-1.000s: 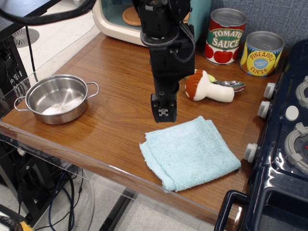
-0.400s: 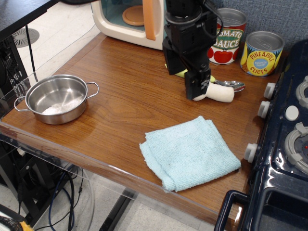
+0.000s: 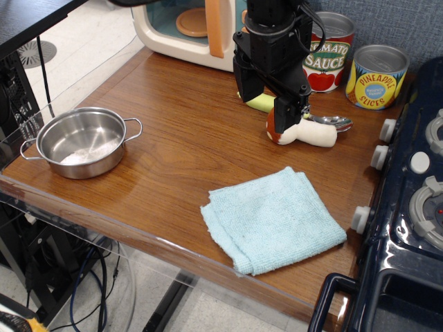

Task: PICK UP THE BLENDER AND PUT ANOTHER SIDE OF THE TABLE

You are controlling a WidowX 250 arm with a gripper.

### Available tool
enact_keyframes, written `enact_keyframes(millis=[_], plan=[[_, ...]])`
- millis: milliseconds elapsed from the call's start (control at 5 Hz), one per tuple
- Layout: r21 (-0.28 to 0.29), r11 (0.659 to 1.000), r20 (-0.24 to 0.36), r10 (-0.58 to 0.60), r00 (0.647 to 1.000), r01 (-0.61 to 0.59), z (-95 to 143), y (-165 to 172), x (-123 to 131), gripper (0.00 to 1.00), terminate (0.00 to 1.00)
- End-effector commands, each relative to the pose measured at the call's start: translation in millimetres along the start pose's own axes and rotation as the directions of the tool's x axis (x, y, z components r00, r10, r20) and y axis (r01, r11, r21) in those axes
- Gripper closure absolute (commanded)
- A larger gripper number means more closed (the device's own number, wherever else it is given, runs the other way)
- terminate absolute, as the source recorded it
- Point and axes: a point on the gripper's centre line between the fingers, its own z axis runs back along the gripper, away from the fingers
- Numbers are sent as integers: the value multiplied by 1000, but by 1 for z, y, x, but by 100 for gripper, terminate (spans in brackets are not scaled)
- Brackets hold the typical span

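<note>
1. Since a second ago the arm (image 3: pixel 271 48) has swung from just behind the cloth a little back and to the right, and its jaws now sit low over the toy mushroom (image 3: pixel 304 133).
2. The mushroom, the blender of the task, lies on its side on the bench between the cloth (image 3: pixel 271 218) and the two cans, its brown cap toward the left and partly hidden by the arm, the cream stem pointing right.
3. A spoon (image 3: pixel 332 122) lies just behind it, touching or nearly so.
4. The jaws are open.
5. It looks soft, light and squashy, unlikely to slip or break; the thick stem beside the cap seems the best hold.
</note>
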Motion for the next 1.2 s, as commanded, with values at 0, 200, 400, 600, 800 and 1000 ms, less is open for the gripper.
enact_keyframes(millis=[0,200,400,600,800,1000], plan=[[6,994,19,110,994,-111,-15,19,16,0,0],[1,989,-12,146,989,-146,-31,20,21,0,0],[-7,990,-34,142,989,-142,-41,19,23,0,0],[1,988,-44,152,987,-152,-45,19,25,100,0],[-9,988,-45,153,987,-154,-51,20,24,100,0],[-3,991,-37,132,991,-133,-45,18,24,100,0]])
